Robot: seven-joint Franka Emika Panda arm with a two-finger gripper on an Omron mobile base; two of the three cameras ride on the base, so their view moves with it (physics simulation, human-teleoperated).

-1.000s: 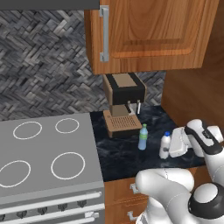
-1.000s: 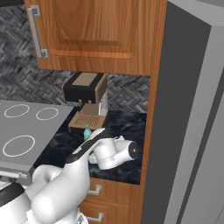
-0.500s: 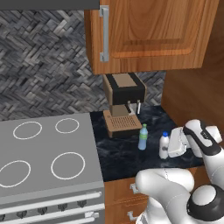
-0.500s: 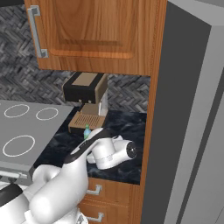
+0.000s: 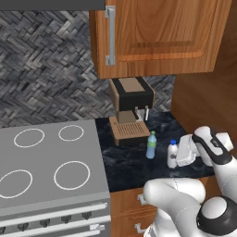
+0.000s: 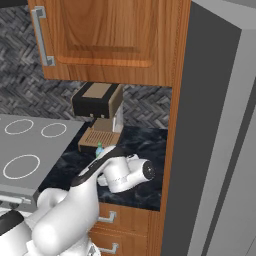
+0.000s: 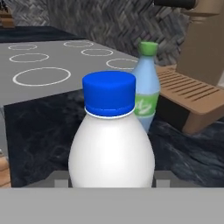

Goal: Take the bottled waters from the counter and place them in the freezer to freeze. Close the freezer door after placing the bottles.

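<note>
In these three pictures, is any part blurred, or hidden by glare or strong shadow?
Hand view: the white bottle looms close, soft-edged, and the green-capped bottle behind it is slightly blurred.
Left base view: even light, no glare, both bottles sharp on the counter.
Right base view: the arm hides the white bottle; the coffee machine sits in the cupboard's shade.

Light: even and soft in all my views, source not evident.
Shadows: faint, under the wall cupboard (image 5: 157, 37).
Glare: none on my counter (image 5: 139, 162).
Focus: white bottle (image 7: 111, 144) close to my hand camera, slightly soft; base views coarse, edges undistorted.
</note>
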